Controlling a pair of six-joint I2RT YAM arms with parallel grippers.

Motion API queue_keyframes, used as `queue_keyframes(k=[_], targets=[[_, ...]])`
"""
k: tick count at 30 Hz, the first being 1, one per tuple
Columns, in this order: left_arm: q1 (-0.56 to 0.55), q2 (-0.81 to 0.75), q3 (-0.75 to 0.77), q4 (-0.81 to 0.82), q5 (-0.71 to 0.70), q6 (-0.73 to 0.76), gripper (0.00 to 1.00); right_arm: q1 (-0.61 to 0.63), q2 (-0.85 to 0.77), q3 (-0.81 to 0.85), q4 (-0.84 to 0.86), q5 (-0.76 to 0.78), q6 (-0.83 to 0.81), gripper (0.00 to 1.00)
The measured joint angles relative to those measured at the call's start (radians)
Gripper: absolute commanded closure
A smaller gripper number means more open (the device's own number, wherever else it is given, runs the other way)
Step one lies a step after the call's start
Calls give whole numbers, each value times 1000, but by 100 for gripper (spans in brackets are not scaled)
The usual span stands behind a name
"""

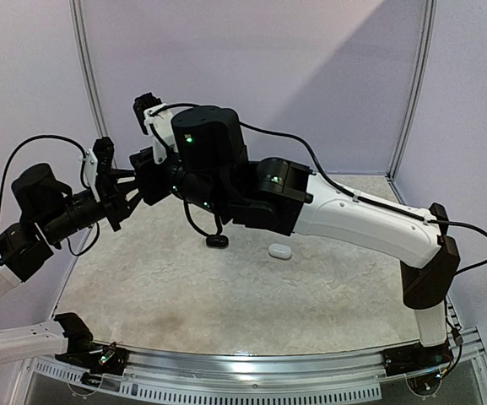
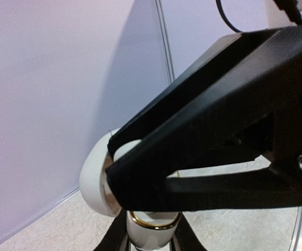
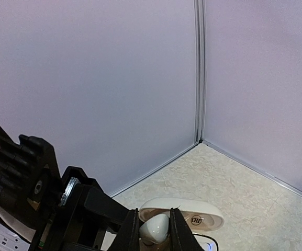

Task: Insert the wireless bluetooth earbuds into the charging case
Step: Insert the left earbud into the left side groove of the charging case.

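While both arms reach inward and meet in the air over the table's (image 1: pixel 327 295) far left, the left gripper (image 2: pixel 111 162) is clamped on an open case (image 3: pixel 192 217). Facing it, the right gripper (image 3: pixel 155 236) pinches a white bud (image 3: pixel 153 226) just at the case's mouth; contact can't be told. Below lie a black case (image 1: pixel 217 240) and a white case (image 1: pixel 279 251), apart. The open case's wells are hidden.

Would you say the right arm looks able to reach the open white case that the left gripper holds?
Probably yes: the right gripper, shut on a white earbud, sits right at the open white case in the left gripper, with nothing visible between them.
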Motion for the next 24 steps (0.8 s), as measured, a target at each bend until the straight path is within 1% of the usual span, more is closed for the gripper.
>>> queue_keyframes(k=[9, 11, 13, 15, 24], targets=[[-3, 0, -6, -3, -11, 7, 100, -1, 12, 13, -18, 4, 42, 100], [-3, 0, -8, -2, -14, 7, 100, -1, 16, 15, -18, 5, 48, 97], [-3, 0, -11, -1, -18, 0, 100, -2, 20, 19, -18, 5, 49, 91], [-3, 0, -11, 0, -22, -14, 100, -2, 27, 29, -19, 6, 49, 88], [-3, 0, -13, 0, -9, -121, 100, -2, 39, 46, -34, 6, 53, 85]])
